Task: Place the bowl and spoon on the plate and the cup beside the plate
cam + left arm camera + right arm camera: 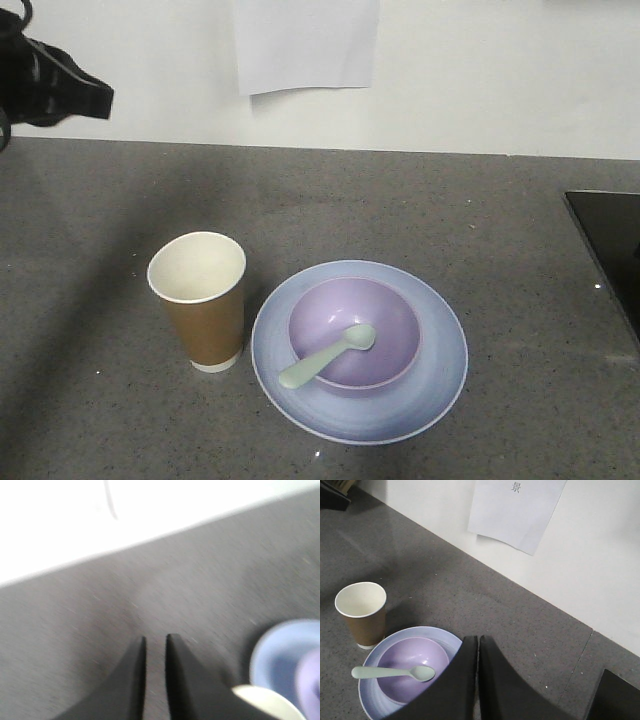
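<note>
Tableware sits grouped on the grey speckled countertop [420, 210]. The round, shallow, pale blue plate [440, 375] lies flat, and the deep lavender-purple plastic bowl [385, 320] stands upright at its centre. The small mint-green plastic spoon [325, 356] rests in the bowl, head on the inside, handle across the near-left rim. The tapered brown paper cup [200, 300] with white interior stands upright just left of the plate; whether they touch cannot be told.

The left gripper [155, 639] hangs above bare countertop, its dark fingers nearly together with a narrow gap, grasping nothing; plate and cup rim lie at lower right in its view. The right gripper [478, 637] is pressed closed and empty, raised above the plate's edge, the bowl and spoon just to its left.

A white paper sheet [515, 510] hangs on the wall behind.
</note>
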Tool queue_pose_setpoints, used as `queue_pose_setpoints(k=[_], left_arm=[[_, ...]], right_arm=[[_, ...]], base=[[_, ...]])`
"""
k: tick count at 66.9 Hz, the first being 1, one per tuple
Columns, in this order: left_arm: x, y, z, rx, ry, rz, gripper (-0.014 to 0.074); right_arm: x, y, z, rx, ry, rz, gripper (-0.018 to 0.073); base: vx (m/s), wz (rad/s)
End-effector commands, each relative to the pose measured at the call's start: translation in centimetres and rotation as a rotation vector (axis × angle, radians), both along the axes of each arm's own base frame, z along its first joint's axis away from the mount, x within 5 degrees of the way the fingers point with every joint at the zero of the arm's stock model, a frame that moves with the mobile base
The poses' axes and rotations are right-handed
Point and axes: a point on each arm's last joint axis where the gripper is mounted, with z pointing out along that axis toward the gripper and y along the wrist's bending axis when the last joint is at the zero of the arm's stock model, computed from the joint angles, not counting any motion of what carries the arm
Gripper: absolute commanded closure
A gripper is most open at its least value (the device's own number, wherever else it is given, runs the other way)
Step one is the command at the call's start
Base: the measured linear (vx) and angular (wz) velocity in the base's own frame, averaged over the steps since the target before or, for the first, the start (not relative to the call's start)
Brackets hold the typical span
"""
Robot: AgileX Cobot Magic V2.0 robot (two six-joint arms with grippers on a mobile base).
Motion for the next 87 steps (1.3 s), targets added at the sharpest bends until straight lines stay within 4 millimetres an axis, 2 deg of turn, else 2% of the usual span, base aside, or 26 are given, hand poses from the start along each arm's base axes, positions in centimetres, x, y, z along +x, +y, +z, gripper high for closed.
queue_pose_setpoints(k=[1, 16, 32, 51, 62, 68, 71, 72, 76, 80, 81, 84, 87], left_arm=[[-1.3, 0.8, 3.5, -0.029, -0.205, 0.067, 0.0605], [-2.5, 1.2, 4.6, -0.054, -0.251, 0.093, 0.0605], [-2.9, 0.8, 3.8, -0.112, -0.129, 0.079, 0.0604], [-3.0, 0.9, 3.7, -0.101, -0.127, 0.079, 0.0604], [-3.3, 1.1, 3.0, -0.027, -0.112, 0.062, 0.0604], [-4.4, 0.9, 1.4, -0.007, -0.148, 0.031, 0.0604], [-5.1, 0.9, -0.1, -0.006, -0.192, 0.025, 0.0604], [-5.3, 0.9, -1.2, -0.005, -0.189, 0.023, 0.0604], [-6.2, 0.8, -3.3, -0.011, -0.275, 0.013, 0.0604], [-7.9, 1.0, -6.1, -0.022, -0.359, 0.017, 0.0604], [-8.2, 1.1, -7.4, -0.019, -0.357, 0.021, 0.0604], [-9.5, 1.6, -9.6, -0.036, -0.433, 0.043, 0.0604], [-10.9, 2.2, -11.3, -0.058, -0.492, 0.068, 0.0604]], right_arm=[[0.1, 0.0, 1.2, 0.039, -0.097, -0.013, 0.0562], [0.0, 0.0, 1.2, 0.038, -0.095, -0.012, 0.0562], [0.0, -0.1, 1.2, 0.038, -0.096, -0.012, 0.0562], [0.0, 0.0, 1.2, 0.039, -0.096, -0.011, 0.0562], [0.0, 0.0, 1.2, 0.039, -0.096, -0.011, 0.0562], [0.0, 0.0, 1.2, 0.04, -0.095, -0.011, 0.0562], [0.0, 0.0, 1.2, 0.04, -0.095, -0.011, 0.0562], [0.0, 0.0, 1.2, 0.04, -0.095, -0.011, 0.0562], [0.0, 0.0, 1.2, 0.04, -0.095, -0.011, 0.0562], [0.0, 0.0, 1.2, 0.04, -0.095, -0.011, 0.0562], [0.0, 0.0, 1.2, 0.04, -0.095, -0.011, 0.0562], [0.0, 0.0, 1.2, 0.039, -0.096, -0.011, 0.0562], [0.0, 0.0, 1.2, 0.039, -0.096, -0.011, 0.0562]], base=[[0.0, 0.0], [0.0, 0.0], [0.0, 0.0], [0.0, 0.0], [0.0, 0.0], [0.0, 0.0], [0.0, 0.0], [0.0, 0.0], [0.0, 0.0], [0.0, 0.0], [0.0, 0.0], [0.0, 0.0], [0.0, 0.0]])
